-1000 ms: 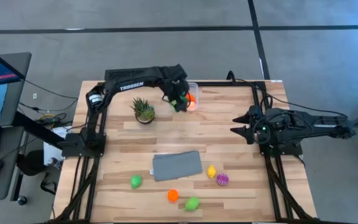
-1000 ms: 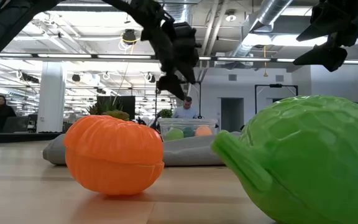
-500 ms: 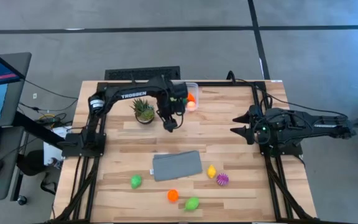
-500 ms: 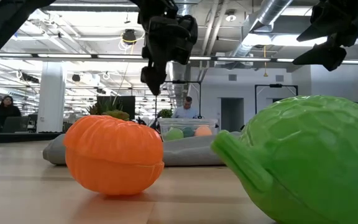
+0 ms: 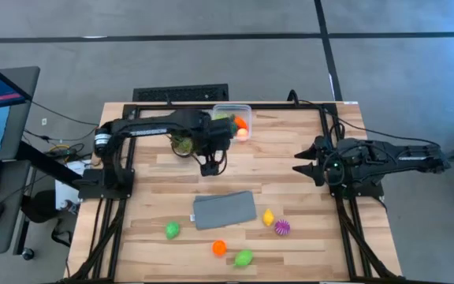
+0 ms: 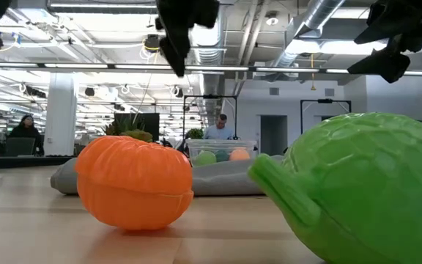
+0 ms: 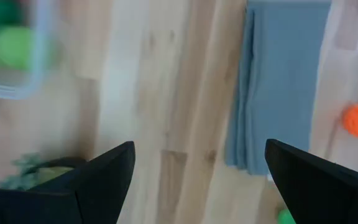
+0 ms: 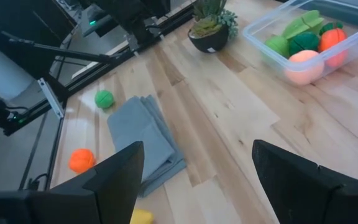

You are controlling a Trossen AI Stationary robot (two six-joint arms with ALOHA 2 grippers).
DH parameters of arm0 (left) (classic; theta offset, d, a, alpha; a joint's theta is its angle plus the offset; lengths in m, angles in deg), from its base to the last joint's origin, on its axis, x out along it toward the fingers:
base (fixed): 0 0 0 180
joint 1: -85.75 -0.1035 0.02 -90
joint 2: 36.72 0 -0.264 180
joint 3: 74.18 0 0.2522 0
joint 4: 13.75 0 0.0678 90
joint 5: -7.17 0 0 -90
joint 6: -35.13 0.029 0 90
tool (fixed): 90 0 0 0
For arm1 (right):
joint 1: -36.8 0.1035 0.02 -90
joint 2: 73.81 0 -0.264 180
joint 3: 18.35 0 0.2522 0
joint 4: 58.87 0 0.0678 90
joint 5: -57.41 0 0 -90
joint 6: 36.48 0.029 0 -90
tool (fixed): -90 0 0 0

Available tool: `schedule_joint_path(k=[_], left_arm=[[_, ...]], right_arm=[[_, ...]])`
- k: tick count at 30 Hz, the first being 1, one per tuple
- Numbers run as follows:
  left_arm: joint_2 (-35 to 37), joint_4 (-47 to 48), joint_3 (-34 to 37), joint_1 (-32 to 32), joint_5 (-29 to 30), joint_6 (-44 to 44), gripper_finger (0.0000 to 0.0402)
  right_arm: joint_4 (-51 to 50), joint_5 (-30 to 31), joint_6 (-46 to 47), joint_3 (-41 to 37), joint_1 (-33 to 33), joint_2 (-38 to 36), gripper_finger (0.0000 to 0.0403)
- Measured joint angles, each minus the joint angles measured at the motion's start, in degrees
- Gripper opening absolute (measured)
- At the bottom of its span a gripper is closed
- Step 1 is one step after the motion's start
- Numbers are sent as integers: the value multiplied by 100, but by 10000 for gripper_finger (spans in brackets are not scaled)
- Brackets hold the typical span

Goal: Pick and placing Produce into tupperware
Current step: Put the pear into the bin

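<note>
High view: left fingers [image 5: 213, 166] wide open, empty, above bare worktop [image 5: 290, 150]; tupperware [image 5: 232, 120] at 12 o'clock, loose produce [image 5: 243, 258] at 6. Could snag grey cloth [image 5: 225, 210].
Right wrist view: right fingers [image 8: 197, 180] open, empty, waiting.

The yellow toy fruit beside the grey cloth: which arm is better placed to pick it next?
Probably the right. The open left gripper hangs above the middle of the table, heading toward the table's front left. The right gripper, also open, waits at the table's right edge.
</note>
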Motion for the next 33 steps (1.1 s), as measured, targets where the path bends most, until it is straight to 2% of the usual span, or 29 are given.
schedule_joint_path(k=[4, 8, 16, 19, 23, 28, 33], left_arm=[[685, -465, 496, 444, 665, -551, 349], [1574, -984, 1450, 1017, 1478, -1417, 349], [3360, -1605, 3640, 2464, 3027, -4453, 349], [3765, -1634, 4167, 2991, 3225, -5671, 349], [3993, -1643, 4633, 3657, 3209, -6812, 349], [3989, -1699, 4920, 4261, 3242, -7698, 349], [3965, -1730, 5139, 4535, 3227, -8404, 349]], right_arm=[[27, 3, 0, 1, 77, 0, 322], [58, 10, -30, 0, 97, 0, 322], [75, 13, -150, 1, 63, 0, 322], [108, 15, -152, 1, 11, 0, 322], [328, 15, -168, 1, -13, 0, 322], [409, 15, -238, 1, -13, 0, 322], [407, 15, -247, 1, -13, 0, 322]])
